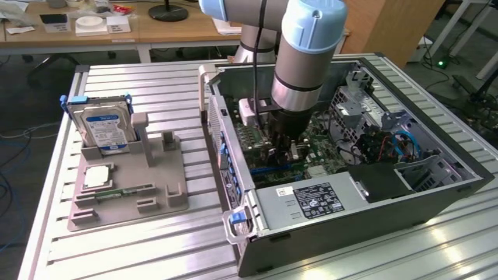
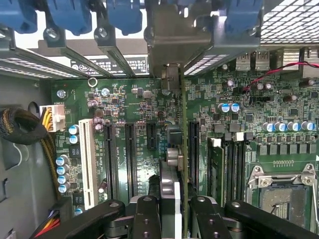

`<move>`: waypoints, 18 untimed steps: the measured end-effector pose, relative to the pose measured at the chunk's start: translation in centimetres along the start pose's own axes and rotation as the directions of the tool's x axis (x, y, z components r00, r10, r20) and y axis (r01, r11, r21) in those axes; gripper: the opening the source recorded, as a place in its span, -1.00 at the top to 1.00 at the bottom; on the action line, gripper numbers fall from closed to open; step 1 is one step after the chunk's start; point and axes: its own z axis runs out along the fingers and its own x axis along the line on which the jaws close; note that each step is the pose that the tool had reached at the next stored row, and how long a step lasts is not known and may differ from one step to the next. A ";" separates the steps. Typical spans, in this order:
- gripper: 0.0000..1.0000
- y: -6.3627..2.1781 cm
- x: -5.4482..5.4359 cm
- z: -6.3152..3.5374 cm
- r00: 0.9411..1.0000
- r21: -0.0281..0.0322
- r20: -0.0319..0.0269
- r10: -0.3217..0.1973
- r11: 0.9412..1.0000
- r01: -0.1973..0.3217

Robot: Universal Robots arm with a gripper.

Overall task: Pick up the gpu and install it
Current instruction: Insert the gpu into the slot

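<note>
Slatted table [image 1: 155,245], computer case [image 1: 350,233], probably fixture [image 1: 128,192]

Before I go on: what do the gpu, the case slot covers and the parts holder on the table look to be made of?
gpu: green printed circuit board seen edge-on, with a bare grey metal bracket.
Slot covers: thin sheet metal, perforated, dull silver.
Parts holder: matte grey-beige, blocky moulded shapes, probably plastic, possibly 3D-printed.

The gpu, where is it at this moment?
The gpu stands edge-on between the gripper fingers, over the motherboard slots inside the case.
</note>
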 end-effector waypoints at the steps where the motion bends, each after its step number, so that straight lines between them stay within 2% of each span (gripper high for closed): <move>1: 0.44 0.00 0.0 0.00 1.000 0.000 0.000 0.000 1.000 0.000; 18: 0.44 0.03 0.0 0.45 1.000 0.000 0.001 0.000 1.000 0.000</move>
